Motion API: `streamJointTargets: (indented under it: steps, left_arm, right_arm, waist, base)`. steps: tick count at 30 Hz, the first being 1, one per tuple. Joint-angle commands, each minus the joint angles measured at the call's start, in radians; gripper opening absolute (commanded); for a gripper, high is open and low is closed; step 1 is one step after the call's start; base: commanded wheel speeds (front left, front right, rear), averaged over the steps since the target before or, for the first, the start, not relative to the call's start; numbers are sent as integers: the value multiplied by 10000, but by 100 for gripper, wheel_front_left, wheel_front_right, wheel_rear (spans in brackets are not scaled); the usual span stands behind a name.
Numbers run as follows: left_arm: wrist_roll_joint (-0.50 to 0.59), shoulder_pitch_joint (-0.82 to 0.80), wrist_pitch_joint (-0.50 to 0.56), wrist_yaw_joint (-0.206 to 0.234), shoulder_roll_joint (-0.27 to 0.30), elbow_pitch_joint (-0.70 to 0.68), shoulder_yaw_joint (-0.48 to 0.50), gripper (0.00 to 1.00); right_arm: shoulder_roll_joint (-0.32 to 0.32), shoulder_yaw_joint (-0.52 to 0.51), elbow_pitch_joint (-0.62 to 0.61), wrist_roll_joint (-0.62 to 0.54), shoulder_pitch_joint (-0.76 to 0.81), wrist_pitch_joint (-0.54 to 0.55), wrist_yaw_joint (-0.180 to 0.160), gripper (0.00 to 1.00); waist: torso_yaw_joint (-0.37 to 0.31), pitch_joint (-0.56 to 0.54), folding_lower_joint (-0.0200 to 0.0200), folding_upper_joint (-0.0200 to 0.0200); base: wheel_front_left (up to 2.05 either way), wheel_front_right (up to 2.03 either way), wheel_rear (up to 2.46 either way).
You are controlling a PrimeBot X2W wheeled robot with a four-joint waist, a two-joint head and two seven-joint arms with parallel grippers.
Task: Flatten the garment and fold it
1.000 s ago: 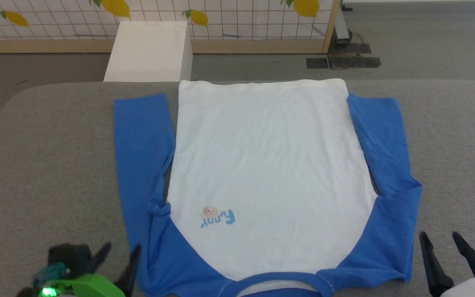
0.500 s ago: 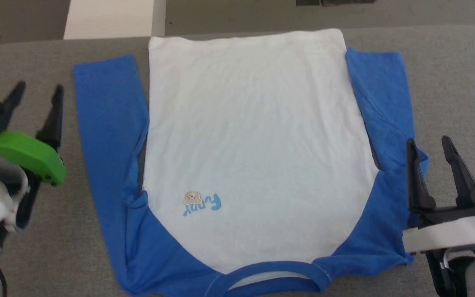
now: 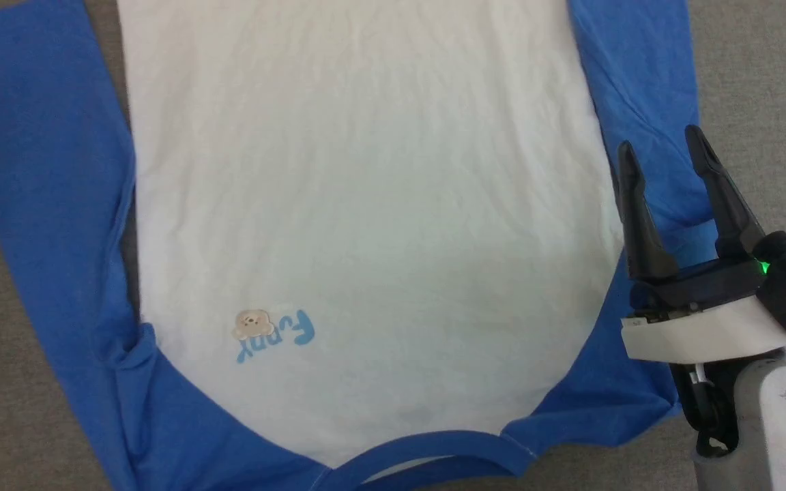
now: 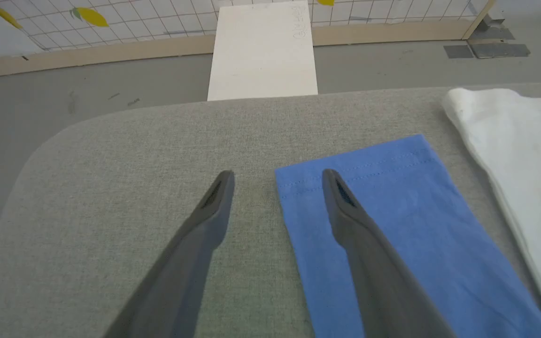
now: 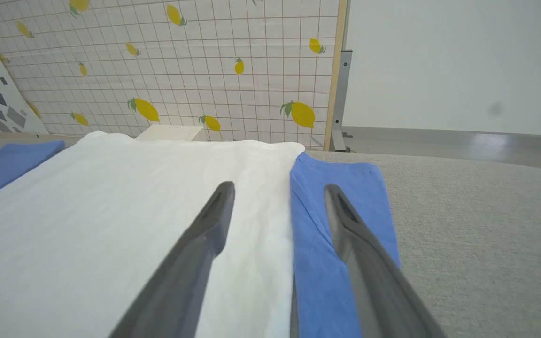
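**A:** Where was the garment (image 3: 366, 204) at that point?

**B:** It was spread face up on the grey tabletop (image 4: 125, 155), with the neckband (image 3: 427, 453) toward the robot and the hem at the far end. The white body looked flat apart from fine creases, and both blue sleeves lay alongside it. I'd judge the flattening about done and the folding not yet begun.

**A:** And the hands?

**B:** Both were wide open and held nothing. The right hand (image 3: 662, 140) hung over the right sleeve (image 3: 638, 75) near the armpit. In its wrist view one finger was above white cloth and the other above blue, so it straddled that seam. The left hand (image 4: 277, 172) sat at the cuff of the left sleeve (image 4: 392, 234), one finger over bare tabletop and the other over the blue.

**A:** Why there?

**B:** My guess is that each was lined up to pinch a sleeve edge and carry it inward over the body. No fingertip touched cloth yet.

**A:** Anything to watch?

**B:** The left sleeve bunched a little by the chest print (image 3: 277, 331), and a lift could drag that wrinkle along.
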Motion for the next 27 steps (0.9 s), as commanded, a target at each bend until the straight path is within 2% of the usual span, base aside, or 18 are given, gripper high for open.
streamJointTargets:
  steps: [1, 4, 12, 13, 14, 15, 18, 27]
  left_arm:
    - [-239, -221, 371, 119, 218, 70, 80, 100]
    - [-615, -320, 873, 302, 427, 22, 284, 100]
    - [-1838, 196, 2782, 1236, 875, -485, 420, 100]
    - [-2093, 310, 2940, 1280, 850, -655, 482, 92]
    - [-2253, 402, 3013, 1271, 833, -811, 517, 44]
    - [-2449, 515, 3051, 1264, 785, -969, 573, 0]
    - [-2706, 788, 2959, 1122, 725, -1270, 645, 0]
    - [-1795, 1163, 1022, 480, 800, -1137, 687, 0]
  right_arm:
    - [15, 84, -98, -67, -193, 35, -15, 100]
    - [18, 190, -165, -45, -264, 50, -15, 100]
    - [22, 327, 44, 73, -298, -16, -15, 100]
    - [22, 320, 73, 100, -304, -40, -15, 100]
    - [23, 309, 101, 112, -308, -55, -15, 100]
    - [23, 283, 145, 117, -310, -68, -15, 100]
    - [24, 209, 264, 137, -324, -79, -15, 100]
    - [-46, -104, 441, 117, -56, 88, -15, 100]
  waist:
    - [-801, 946, -2, 0]
    - [-890, 1070, -2, 0]
    - [-975, 1165, -2, 0]
    - [-968, 1157, -2, 0]
    - [-957, 1143, -2, 0]
    - [-926, 1098, -2, 0]
    - [-830, 892, -2, 0]
    - [-188, -567, -2, 0]
  base:
    - [0, 0, 0]
    - [0, 0, 0]
    - [0, 0, 0]
    - [0, 0, 0]
    - [0, 0, 0]
    - [0, 0, 0]
    - [0, 0, 0]
    - [0, 0, 0]
